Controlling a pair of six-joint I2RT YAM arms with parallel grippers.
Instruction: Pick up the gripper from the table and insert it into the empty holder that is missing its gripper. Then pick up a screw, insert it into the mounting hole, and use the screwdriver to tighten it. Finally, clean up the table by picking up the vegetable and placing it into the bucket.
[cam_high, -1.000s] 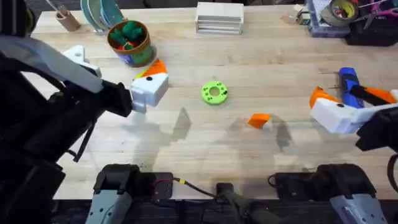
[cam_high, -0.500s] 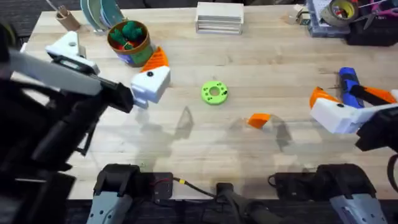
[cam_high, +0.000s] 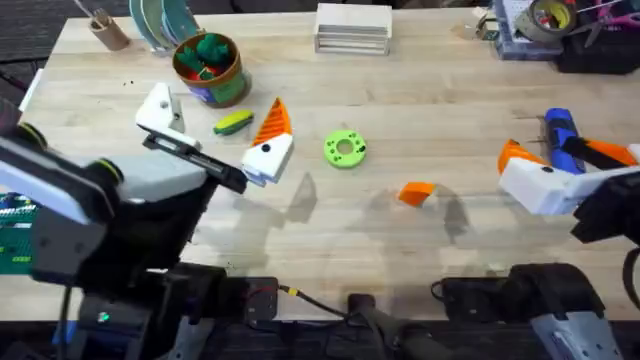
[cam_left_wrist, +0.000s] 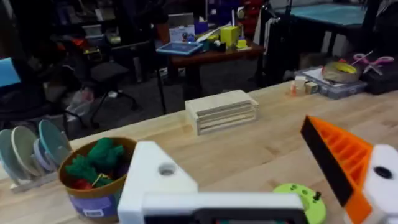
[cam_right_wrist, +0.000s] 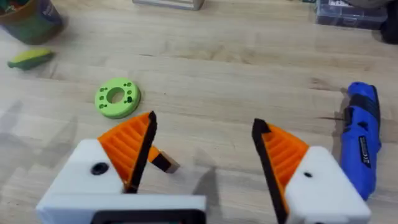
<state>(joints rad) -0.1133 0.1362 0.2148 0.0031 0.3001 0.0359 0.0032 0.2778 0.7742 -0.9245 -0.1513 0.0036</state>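
Across the pale wooden tabletop (cam_high: 420, 100), the left gripper (cam_high: 215, 135) has swung away from the bucket (cam_high: 208, 68) at the far left, jaws spread and empty, uncovering the corn cob (cam_high: 233, 123) beside it. Mid-tabletop, the orange gripper pad (cam_high: 416, 192) hasn't moved. The right gripper (cam_high: 560, 158), jaws apart, stays by the blue screwdriver (cam_high: 561, 132).

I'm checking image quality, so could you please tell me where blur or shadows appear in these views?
Overhead: the left arm close under the camera is large and blurred; soft shadows fall near the orange gripper. Left wrist: the room behind is dim. Right wrist: the screwdriver and green disc look clear.
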